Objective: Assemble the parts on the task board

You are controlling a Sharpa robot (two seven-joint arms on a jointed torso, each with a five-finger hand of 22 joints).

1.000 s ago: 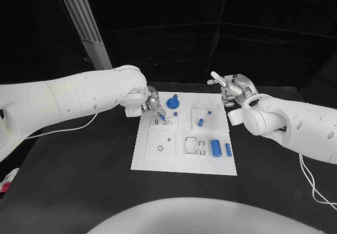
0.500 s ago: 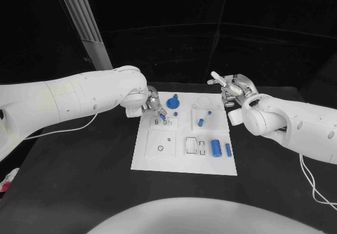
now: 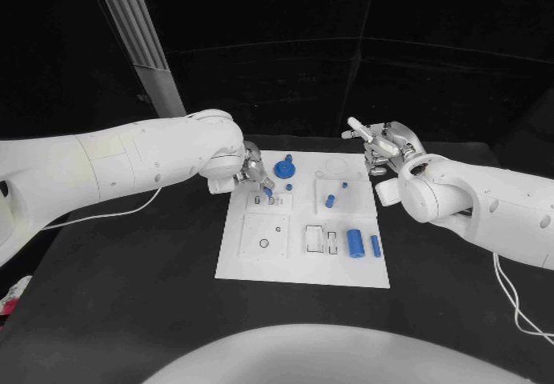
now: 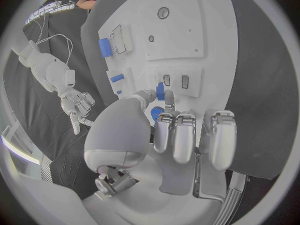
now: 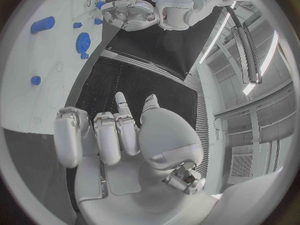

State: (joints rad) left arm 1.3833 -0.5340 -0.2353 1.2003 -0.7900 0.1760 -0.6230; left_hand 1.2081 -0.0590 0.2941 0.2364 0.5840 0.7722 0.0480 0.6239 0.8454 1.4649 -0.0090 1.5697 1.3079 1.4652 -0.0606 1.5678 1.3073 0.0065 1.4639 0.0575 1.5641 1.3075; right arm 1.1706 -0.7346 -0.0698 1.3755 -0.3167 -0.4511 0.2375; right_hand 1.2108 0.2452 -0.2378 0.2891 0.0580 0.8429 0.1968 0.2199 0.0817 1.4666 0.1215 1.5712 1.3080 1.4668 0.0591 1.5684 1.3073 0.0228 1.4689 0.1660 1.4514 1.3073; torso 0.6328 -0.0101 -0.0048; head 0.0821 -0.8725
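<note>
Near parts: two blue cylinders (image 3: 363, 243) lie on the task board (image 3: 303, 264).
Left hand (image 3: 252, 172): the wrist view shows it pinching a small blue peg (image 4: 160, 90) over two slots.
Right hand (image 3: 386, 149): fingers spread, holding nothing, beyond the board's far corner.

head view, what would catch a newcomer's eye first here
The white board in the middle of the black table, dotted with small blue parts such as the gear at its far end. Next, the left hand pinching a small blue piece over the board, while the right hand hovers empty beside its far corner.
</note>
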